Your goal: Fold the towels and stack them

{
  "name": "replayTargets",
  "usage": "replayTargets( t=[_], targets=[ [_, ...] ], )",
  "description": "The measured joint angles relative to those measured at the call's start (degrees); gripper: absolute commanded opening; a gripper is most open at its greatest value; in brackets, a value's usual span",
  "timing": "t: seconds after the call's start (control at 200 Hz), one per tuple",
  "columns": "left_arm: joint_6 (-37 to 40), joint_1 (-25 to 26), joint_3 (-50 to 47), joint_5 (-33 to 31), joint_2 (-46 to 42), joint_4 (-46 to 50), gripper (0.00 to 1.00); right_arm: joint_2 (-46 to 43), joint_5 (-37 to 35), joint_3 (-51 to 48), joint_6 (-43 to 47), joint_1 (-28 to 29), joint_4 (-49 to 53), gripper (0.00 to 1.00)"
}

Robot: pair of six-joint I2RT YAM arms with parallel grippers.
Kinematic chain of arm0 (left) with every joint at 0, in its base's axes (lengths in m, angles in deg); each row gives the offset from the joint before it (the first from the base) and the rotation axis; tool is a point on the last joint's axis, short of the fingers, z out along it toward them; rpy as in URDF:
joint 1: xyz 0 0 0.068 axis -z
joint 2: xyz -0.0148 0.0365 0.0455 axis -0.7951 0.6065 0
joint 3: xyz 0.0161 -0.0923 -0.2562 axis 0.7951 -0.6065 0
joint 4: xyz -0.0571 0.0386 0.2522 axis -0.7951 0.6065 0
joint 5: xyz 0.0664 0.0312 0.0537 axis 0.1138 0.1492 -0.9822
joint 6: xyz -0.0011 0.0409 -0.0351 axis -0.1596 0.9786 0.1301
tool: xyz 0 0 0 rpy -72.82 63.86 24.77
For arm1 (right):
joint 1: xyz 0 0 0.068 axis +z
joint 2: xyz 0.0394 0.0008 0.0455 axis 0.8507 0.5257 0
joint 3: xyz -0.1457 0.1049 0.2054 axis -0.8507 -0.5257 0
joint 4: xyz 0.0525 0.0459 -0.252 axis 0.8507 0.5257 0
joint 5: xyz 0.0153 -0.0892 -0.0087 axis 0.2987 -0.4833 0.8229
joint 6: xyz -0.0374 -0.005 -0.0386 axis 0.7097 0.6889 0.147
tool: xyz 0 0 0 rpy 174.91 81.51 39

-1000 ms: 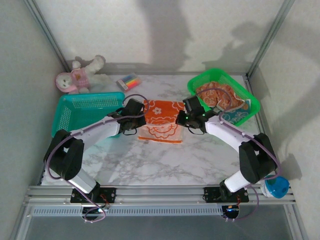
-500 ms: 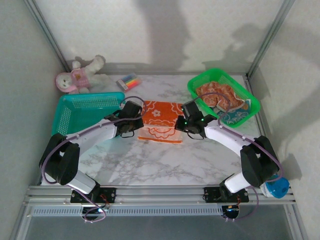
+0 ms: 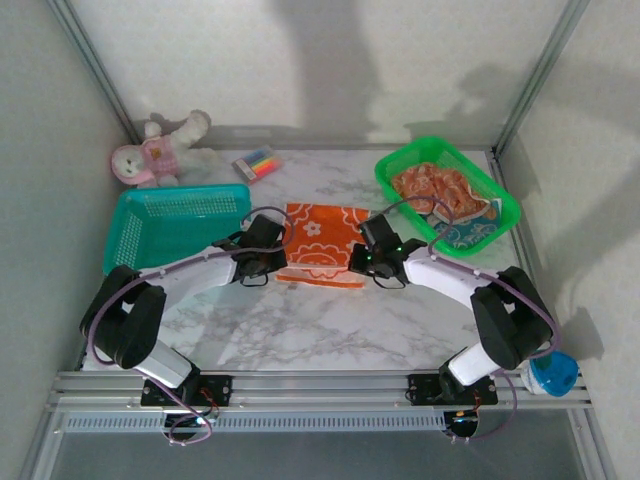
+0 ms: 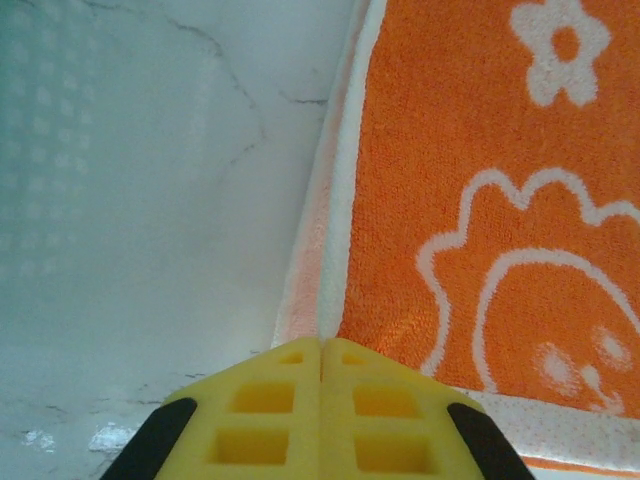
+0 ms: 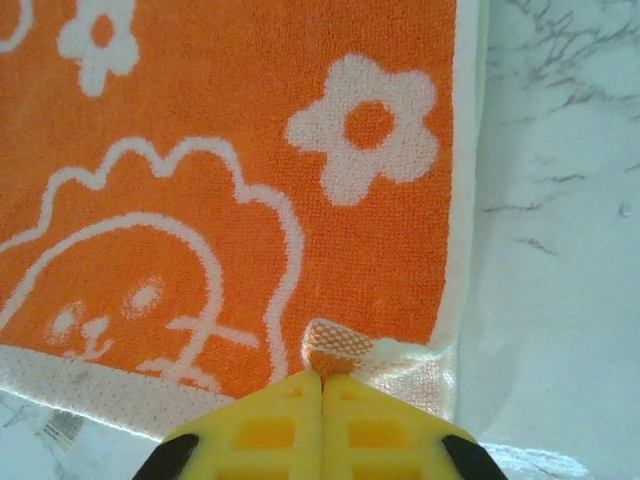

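**Two grippers pinch near corners of orange towel on marble table**

A round blue object (image 3: 552,375) sat at 4 o'clock, beside the base of the right arm (image 3: 450,275). From the near edge of the white marble-patterned table (image 3: 320,330), that arm and the left arm (image 3: 190,270) reached inward toward the centre.

The left gripper (image 4: 320,345) had its yellow fingertips pressed together. It was clamped on the white hem at the 7 o'clock corner of a thin, bright orange towel (image 3: 322,240) printed with white flowers and a cartoon face. A paler strip of cloth showed just beside that hem.

The right gripper (image 5: 322,376), its jaws likewise together, pinched a small pucker of cloth at the 5 o'clock corner. The orange towel lay spread at the middle of the table, between the two grippers.

Farther back, at 9 o'clock from the towel, stood a teal plastic mesh basket (image 3: 170,225), just beside the left arm. At 2 o'clock, a bright green plastic basket (image 3: 508,208) held a crumpled pale peach towel (image 3: 435,185) with orange prints. At its near end it also held a white-and-blue towel (image 3: 465,235).

Farthest off, at 11 o'clock, a pink-and-white plush toy (image 3: 150,155) lay against the back wall. A pack of coloured markers (image 3: 258,162) rested near it, at its 3 o'clock.
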Motion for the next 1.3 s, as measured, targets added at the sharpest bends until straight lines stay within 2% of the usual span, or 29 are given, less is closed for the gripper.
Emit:
replayTargets(
  t=[0.936,1.302],
  targets=[
    [-0.2,1.8,-2.1,0.0,1.6,-2.6,0.0,1.6,-1.5,-2.2,-1.1,2.0,-1.7,0.0],
    [-0.2,1.8,-2.0,-1.0,-0.7,0.8,0.0,-1.3,-2.1,-2.2,-1.1,2.1,-0.1,0.0]
  ],
)
